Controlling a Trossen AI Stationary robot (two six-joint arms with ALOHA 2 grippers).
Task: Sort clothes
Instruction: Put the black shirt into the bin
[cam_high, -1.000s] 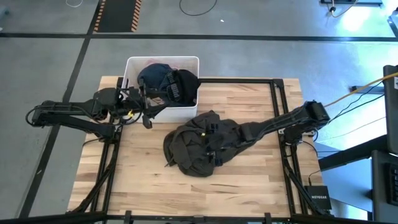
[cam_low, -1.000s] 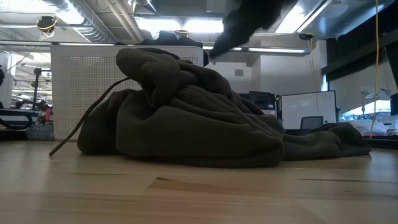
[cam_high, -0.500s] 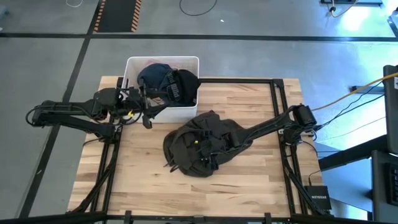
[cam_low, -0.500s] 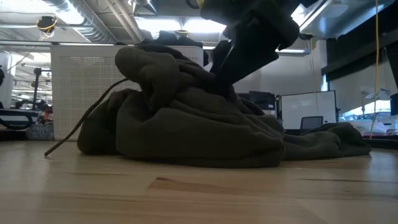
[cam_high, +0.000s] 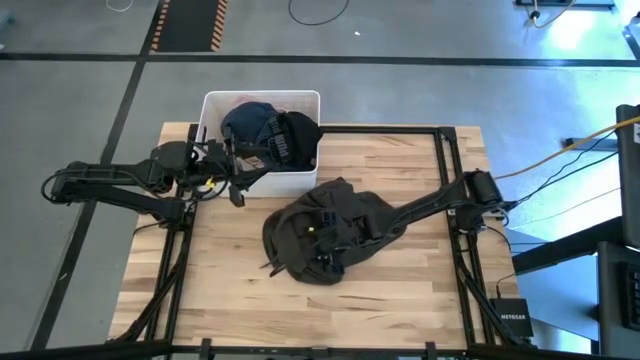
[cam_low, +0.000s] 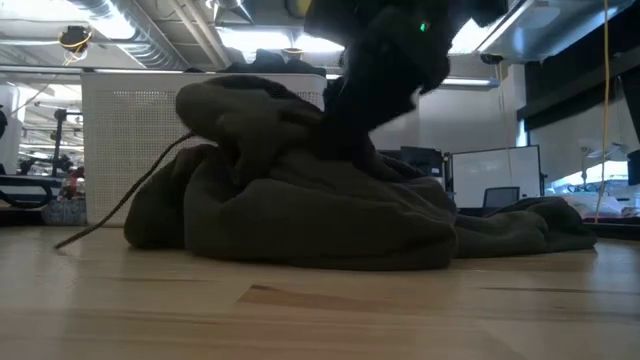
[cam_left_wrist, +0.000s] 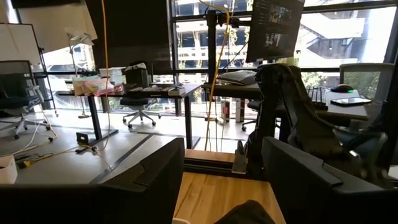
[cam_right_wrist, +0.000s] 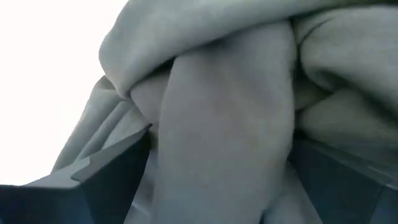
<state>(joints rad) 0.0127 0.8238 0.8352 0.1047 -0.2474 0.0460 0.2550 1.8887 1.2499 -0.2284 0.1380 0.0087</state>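
Observation:
The large dark olive-grey garment (cam_high: 300, 255) lies in a heap on the middle of the table, its drawstring (cam_low: 120, 205) trailing onto the wood. My right gripper (cam_high: 328, 233) is down in the top of the heap (cam_low: 240, 110), fingers apart. A navy garment (cam_high: 245, 120) and a black one (cam_high: 297, 135) lie in the white tub (cam_high: 270, 183) at the far left. My left gripper (cam_high: 238, 176) waits open and empty beside the tub's near wall. My right gripper stands open with a thick fold of the olive garment (cam_right_wrist: 230, 130) between its two fingers (cam_right_wrist: 118, 168), which touch the cloth on either side. It comes from above, slanting in from the table's right. The garment rests on the table.
The tub stands at the table's far left corner, filled with clothes. Bare wood (cam_high: 420, 160) shows on the far right, and more along the near edge (cam_high: 300, 320). The left wrist view looks across the table into a room with desks and chairs (cam_left_wrist: 143, 99).
My right gripper has gone down and toward the table's left edge into the top of the olive garment. The garment's top fold has been pushed toward the left, and the drawstring's end has slid the same way; the rest of the heap has stayed in place.

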